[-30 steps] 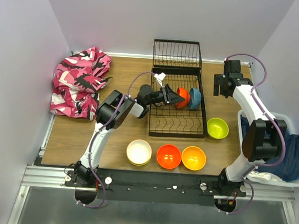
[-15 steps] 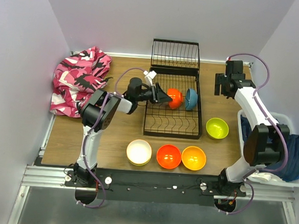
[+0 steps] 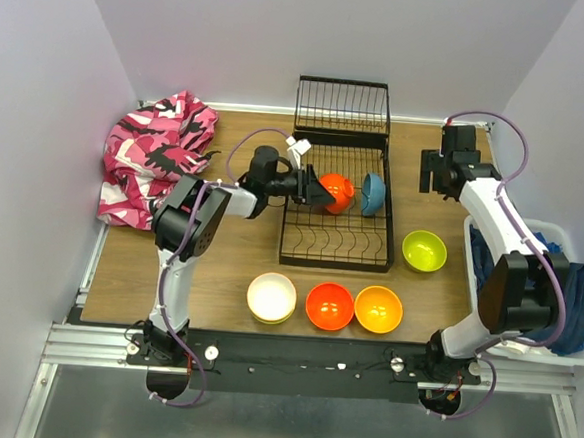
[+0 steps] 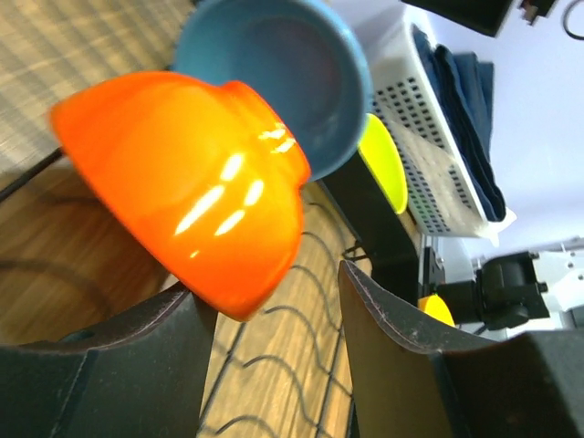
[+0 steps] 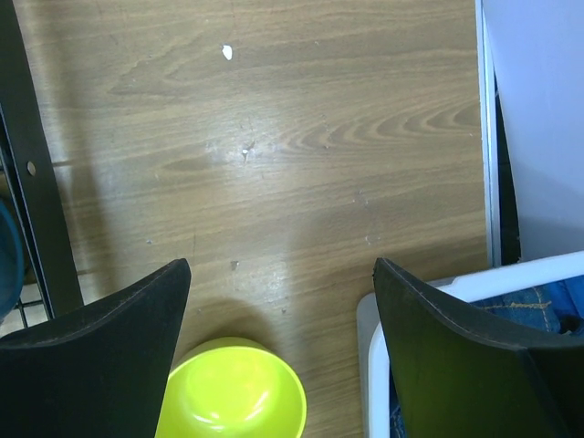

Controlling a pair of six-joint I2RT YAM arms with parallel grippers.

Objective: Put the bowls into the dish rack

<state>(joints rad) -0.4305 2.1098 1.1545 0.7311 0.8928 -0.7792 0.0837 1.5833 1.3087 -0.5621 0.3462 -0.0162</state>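
Note:
The black wire dish rack [image 3: 336, 232] lies mid-table with its flap [image 3: 343, 107] raised at the far end. An orange-red bowl [image 3: 340, 192] and a blue bowl [image 3: 373, 193] stand on edge in it. My left gripper [image 3: 317, 191] is open at the rack's left side. In the left wrist view [image 4: 269, 283] the orange-red bowl [image 4: 192, 182] sits just ahead of the fingers and touches the left one, with the blue bowl [image 4: 283, 73] behind it. A lime green bowl [image 3: 424, 250] lies right of the rack. My right gripper [image 3: 442, 177] is open and empty above the table [image 5: 283, 269], with the lime bowl [image 5: 233, 392] below it.
Cream-white [image 3: 271, 297], red [image 3: 329, 306] and orange [image 3: 378, 308] bowls line the near edge. A pink patterned cloth [image 3: 156, 159] lies at the far left. A white basket [image 3: 574, 349] of blue cloth stands at the right edge and also shows in the right wrist view [image 5: 438, 301].
My left gripper has drawn back to the left, and the rack with its two bowls has slid left with it. The right arm has barely moved.

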